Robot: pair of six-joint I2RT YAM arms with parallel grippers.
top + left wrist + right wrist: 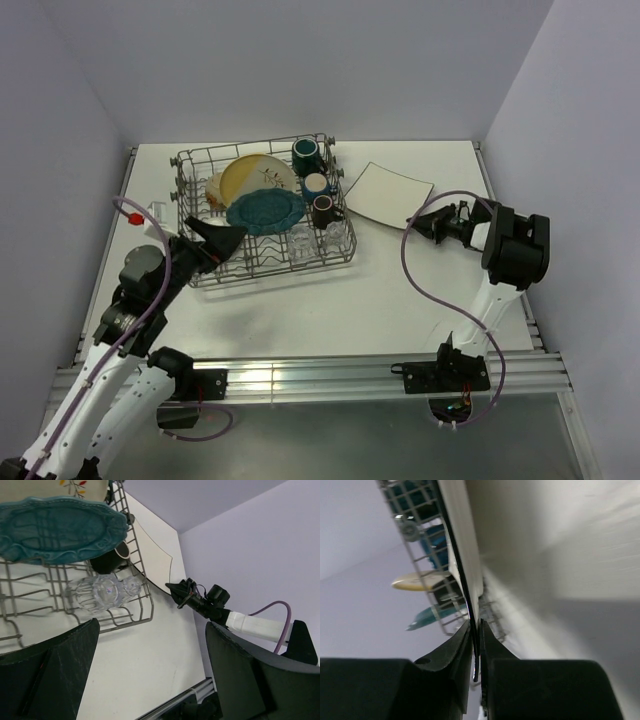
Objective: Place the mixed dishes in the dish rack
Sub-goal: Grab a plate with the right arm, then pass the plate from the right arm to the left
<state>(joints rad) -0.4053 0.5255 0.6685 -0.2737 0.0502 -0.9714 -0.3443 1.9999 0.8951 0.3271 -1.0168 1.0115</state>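
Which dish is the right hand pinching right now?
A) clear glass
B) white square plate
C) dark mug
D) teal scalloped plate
B: the right wrist view shows the right hand shut on the thin edge of the white square plate, which sits outside the dish rack.

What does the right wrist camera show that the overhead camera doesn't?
Only the right wrist view: the right gripper seen close, jaws pinched on the rim of the white square plate, which appears edge-on. Only the overhead view: the left gripper, open, at the near left side of the dish rack, and the plate's full square outline. Both: the white plate, the rack, the teal plate and the yellow plate.
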